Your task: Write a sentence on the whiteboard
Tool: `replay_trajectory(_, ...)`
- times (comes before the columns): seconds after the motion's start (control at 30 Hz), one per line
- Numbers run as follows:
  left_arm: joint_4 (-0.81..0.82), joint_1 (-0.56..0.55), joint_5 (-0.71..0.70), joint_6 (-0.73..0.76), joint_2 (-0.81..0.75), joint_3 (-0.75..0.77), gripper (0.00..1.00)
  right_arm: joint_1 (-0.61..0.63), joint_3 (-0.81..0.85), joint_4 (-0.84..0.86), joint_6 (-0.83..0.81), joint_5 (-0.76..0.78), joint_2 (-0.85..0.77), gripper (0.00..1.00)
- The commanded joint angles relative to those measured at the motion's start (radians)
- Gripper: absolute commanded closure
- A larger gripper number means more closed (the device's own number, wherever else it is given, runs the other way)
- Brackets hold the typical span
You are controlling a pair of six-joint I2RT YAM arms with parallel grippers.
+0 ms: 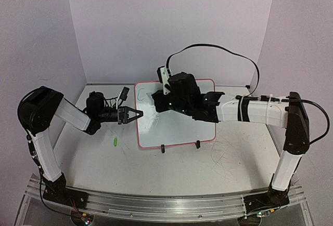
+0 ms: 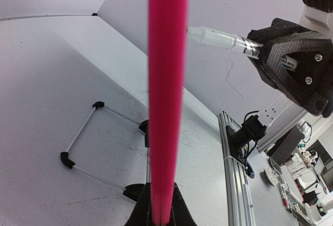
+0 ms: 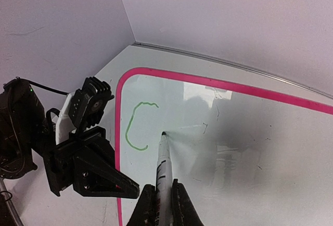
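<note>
The right gripper [image 3: 162, 199] is closed narrow on a marker [image 3: 163, 166], which runs straight out from between the fingers. The marker's tip touches the whiteboard [image 3: 250, 148], in the board's upper left part as seen from above. Just left of the tip is a green C [image 3: 134, 125], the only letter written. Ahead of the tip and to its right the glossy white face is bare except for faint grey smudges.

Left of the C runs the pink rim [image 3: 118, 132]. The left gripper [image 1: 137, 114] sits there, jaws pinched tight on the rim's left side. In the left wrist view the rim rises straight out of the fingers as a blurred pink bar. Beyond it in that view, up and to the right, the marker hangs in the other gripper.

On the near side of the left gripper, apart from it, a small green cap [image 1: 114, 142] lies on the table [image 1: 208, 169]. Two black feet [image 1: 163, 148] sit under the board's near edge. Pale walls [image 1: 171, 23] close in the table behind and at both sides.
</note>
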Motion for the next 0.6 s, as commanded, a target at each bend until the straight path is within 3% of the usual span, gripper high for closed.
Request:
replay_trajectory(0.0,-0.006,0.004,-0.007,-0.021,-0.008,-0.012,1.00,-0.003,0.053,0.006,0.008,0.014,0.013,1.00)
replay_trajectory(0.57,-0.007,0.005,-0.006,-0.022,-0.013,-0.012,1.00,-0.003,0.058,-0.019,0.031,-0.011,0.039,1.00)
